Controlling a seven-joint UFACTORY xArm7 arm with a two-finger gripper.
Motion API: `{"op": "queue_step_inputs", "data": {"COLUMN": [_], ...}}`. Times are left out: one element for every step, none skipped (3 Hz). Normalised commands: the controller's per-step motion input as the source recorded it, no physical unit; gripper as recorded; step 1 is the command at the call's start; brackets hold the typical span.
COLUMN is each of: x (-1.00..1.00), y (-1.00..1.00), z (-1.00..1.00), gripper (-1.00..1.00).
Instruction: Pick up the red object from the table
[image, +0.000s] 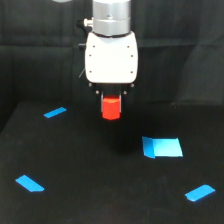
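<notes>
My gripper (111, 100), a white body under a silver wrist, hangs at the middle of the exterior view. The red object (111, 109), a short red-orange block, sits directly under the white body, its top tucked between the short dark fingers. The fingers blend into the black background, so their tips are hard to make out, but they look shut on the block's sides. The block appears to hang a little above the black table (100, 190); its underside is not clearly separate from the surface.
Blue tape pieces lie on the table: a thin strip (55, 112) at the left, a large patch (162, 147) right of centre, one (30, 183) at the front left and one (199, 192) at the front right. A black curtain hangs behind.
</notes>
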Motion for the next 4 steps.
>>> {"op": "queue_step_inputs", "data": {"x": [0.15, 0.11, 0.05, 0.10], "y": [0.00, 0.00, -0.05, 0.07], "z": [0.14, 0.25, 0.11, 0.16], "gripper": [-1.00, -1.00, -1.00, -1.00]}}
